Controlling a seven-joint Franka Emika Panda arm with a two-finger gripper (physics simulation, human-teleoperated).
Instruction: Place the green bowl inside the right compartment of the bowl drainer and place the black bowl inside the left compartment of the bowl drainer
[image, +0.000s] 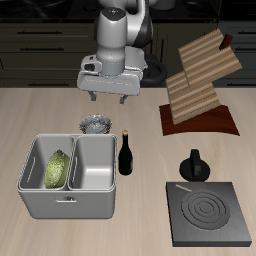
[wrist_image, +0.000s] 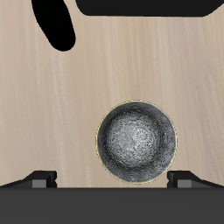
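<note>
The black bowl (image: 95, 124), silvery grey with dark speckles, sits on the table just behind the bowl drainer (image: 70, 197); it also shows in the wrist view as the black bowl (wrist_image: 136, 142). My gripper (image: 108, 97) hangs open above and slightly behind it, its fingertips (wrist_image: 41, 181) spread wide with nothing between them. The green bowl (image: 58, 168) rests tilted inside the drainer's left compartment. The right compartment (image: 94, 168) holds nothing.
A dark bottle (image: 126, 153) stands right beside the drainer, close to the black bowl. A wooden rack (image: 203, 85) stands farther back. A black pot (image: 192, 165) and a black stove plate (image: 210, 213) lie near the front edge.
</note>
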